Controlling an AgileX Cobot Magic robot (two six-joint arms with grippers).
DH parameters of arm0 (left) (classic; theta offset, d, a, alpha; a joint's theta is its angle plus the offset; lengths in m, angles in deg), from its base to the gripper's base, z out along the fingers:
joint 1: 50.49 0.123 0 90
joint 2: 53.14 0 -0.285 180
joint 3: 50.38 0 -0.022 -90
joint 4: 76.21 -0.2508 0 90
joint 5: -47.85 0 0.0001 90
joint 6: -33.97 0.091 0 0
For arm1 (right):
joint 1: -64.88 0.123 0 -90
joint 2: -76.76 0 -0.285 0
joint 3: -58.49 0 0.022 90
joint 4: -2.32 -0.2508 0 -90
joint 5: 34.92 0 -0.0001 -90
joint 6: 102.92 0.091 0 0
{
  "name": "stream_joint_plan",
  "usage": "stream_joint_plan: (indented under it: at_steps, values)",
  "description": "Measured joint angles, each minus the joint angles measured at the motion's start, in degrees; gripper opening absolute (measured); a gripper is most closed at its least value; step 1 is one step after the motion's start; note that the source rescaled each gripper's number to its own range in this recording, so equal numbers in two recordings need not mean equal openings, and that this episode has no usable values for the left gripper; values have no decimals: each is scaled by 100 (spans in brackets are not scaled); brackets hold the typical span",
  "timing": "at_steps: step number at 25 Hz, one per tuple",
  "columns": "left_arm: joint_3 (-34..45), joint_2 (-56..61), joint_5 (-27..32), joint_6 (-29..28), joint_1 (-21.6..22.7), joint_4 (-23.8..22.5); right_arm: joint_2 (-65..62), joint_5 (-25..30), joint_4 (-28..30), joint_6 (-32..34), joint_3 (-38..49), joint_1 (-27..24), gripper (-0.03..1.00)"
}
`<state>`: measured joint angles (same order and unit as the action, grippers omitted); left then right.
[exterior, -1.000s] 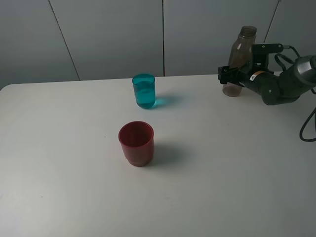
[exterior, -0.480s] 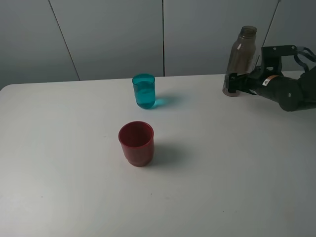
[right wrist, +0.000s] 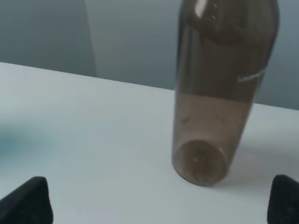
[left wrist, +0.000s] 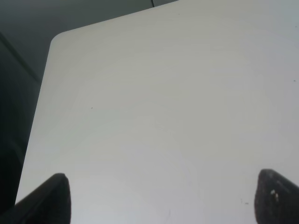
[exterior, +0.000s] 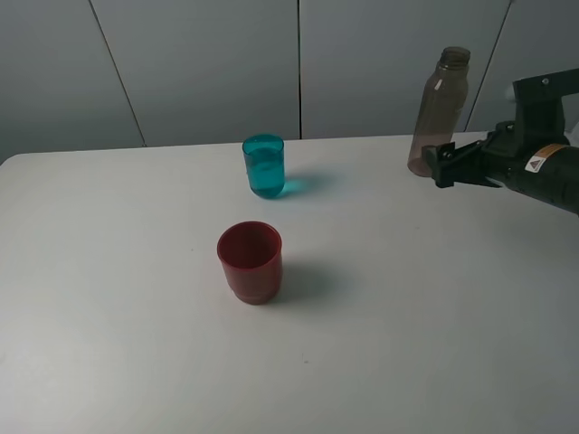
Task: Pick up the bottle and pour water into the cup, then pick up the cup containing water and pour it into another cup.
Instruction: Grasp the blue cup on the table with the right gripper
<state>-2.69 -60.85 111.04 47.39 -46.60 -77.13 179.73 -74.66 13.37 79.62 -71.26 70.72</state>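
The smoky grey-brown bottle (exterior: 439, 113) stands upright at the back right of the white table (exterior: 407, 325), with a little water in its base. My right gripper (exterior: 443, 165) is open, just right of the bottle and apart from it; the right wrist view shows the bottle (right wrist: 219, 93) free ahead of the spread fingertips (right wrist: 28, 203). The teal cup (exterior: 264, 167), holding water, stands at the back centre. In front of it sits the red cup (exterior: 251, 262), upright. The left gripper (left wrist: 163, 198) is open over bare table and out of the exterior view.
Grey wall panels (exterior: 199, 63) rise right behind the table's back edge. The left wrist view shows the table's rounded corner (left wrist: 58, 39) with a dark drop beyond it.
My right gripper has drawn back to the right, away from the bottle, which stays standing where it was. The cups have not moved.
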Motion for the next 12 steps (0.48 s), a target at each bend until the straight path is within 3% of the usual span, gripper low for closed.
stream_joint_plan:
  at_steps: [6,12]
  values:
    - [0,0,0,0,0,0,-595,216,607,373,269,545,100]
    - [0,0,0,0,0,0,-615,286,742,626,282,1052,100]
